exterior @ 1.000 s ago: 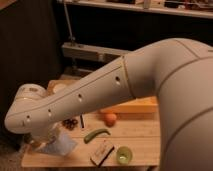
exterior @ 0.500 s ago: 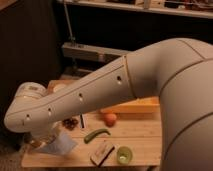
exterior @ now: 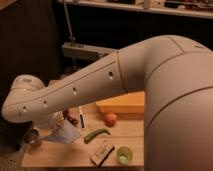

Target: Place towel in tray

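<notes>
- Rising slightly since the earlier frame, your arm (exterior: 75, 92) is lifting the towel (exterior: 68, 133) above the table's (exterior: 60, 156) left end.
- Your gripper (exterior: 56, 121) is hanging below the wrist, fingers pressed together, apparently pinching the towel's top corner.
- Your tray (exterior: 124, 105) is waiting to the right, behind the orange (exterior: 110, 119), so you are facing a rightward carry.
</notes>
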Robot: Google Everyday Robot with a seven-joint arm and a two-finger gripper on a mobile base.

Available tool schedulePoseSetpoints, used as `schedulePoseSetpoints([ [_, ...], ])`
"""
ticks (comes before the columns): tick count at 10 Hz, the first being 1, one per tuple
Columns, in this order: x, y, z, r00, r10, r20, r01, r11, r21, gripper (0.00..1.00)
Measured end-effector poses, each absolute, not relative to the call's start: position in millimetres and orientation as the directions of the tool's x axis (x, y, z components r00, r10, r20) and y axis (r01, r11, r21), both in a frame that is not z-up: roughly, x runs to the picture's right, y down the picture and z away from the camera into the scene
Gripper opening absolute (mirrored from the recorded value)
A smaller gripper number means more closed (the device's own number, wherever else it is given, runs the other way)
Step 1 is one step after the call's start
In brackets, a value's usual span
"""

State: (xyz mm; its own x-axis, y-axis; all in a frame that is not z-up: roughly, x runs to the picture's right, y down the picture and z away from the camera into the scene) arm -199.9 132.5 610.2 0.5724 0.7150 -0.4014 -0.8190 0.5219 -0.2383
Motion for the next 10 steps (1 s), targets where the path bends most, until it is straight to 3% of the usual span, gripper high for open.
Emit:
schedulePoseSetpoints([
  [4, -136.9, 50.2, 639.5, 0.493, 0.78, -0.385, -0.864, 0.49, -0.113, 0.0],
  [7, -68.3, -4.6, 661.4, 0.351, 0.854, -0.385, -0.933, 0.355, -0.063, 0.0],
  [10, -65.9, -9.3, 663.7, 0.337, 0.861, -0.381, -0.939, 0.336, -0.073, 0.0],
])
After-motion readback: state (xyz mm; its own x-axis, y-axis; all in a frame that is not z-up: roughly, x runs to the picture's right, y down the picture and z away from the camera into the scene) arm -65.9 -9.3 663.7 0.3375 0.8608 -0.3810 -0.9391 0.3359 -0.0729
